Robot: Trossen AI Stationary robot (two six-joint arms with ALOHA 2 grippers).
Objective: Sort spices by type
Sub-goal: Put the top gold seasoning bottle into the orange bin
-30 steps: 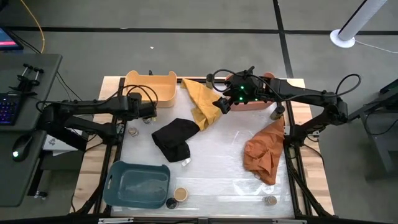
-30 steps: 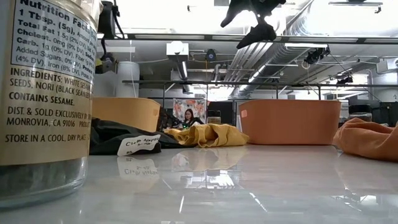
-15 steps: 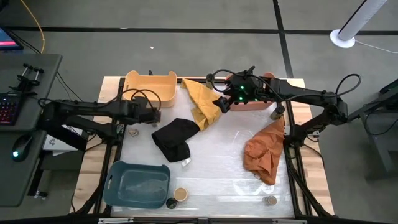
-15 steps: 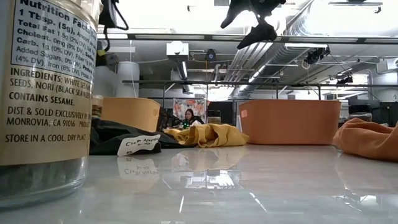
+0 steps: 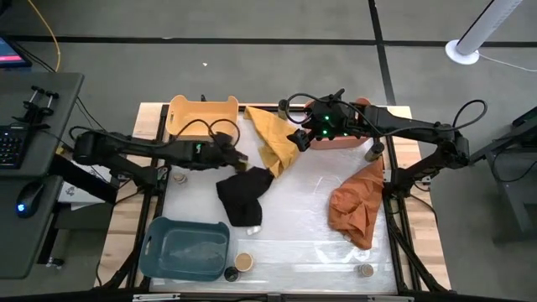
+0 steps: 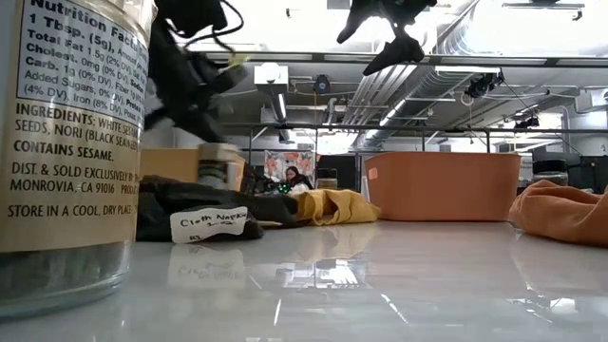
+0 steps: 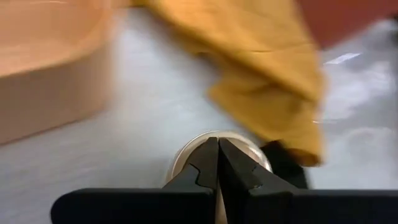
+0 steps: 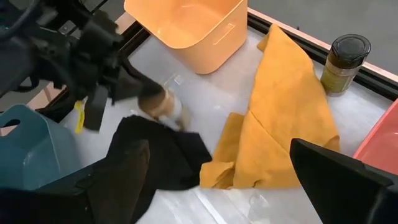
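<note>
Readable print first: the glass jar [image 6: 66, 152] hard against the low camera carries a paper label reading "Nutrition Facts", "INGREDIENTS: WHITE SES… SEEDS, NORI (BLACK SEA…", "CONTAINS SESAME", "DIST. & SOLD EXCLUSIVELY", "MONROVIA, CA 91016" and "STORE IN A COOL, DRY PLACE". A white sewn tag [image 6: 207, 221] on the black cloth [image 5: 243, 196] reads "Cloth Napkin".

My left jaws [image 5: 237, 159] are pressed fully together, holding a tan-lidded spice jar at their tips, at the black cloth's far edge, above the glossy white tabletop [image 5: 302, 210] beside the yellow plastic bin [image 5: 201, 116].

My right jaws [image 5: 295, 141] hang spread wide and empty above the crumpled yellow cloth [image 5: 273, 136], by the salmon bin [image 6: 443, 185].

A dark-lidded cylindrical jar [image 8: 344, 63] stands at the tabletop's far edge beyond the yellow cloth. Three more small jars [image 5: 243, 262] sit near the front edge; one lies near the blue bin [image 5: 185, 247]. The orange cloth [image 5: 357, 205] is heaped, soft and folded.
</note>
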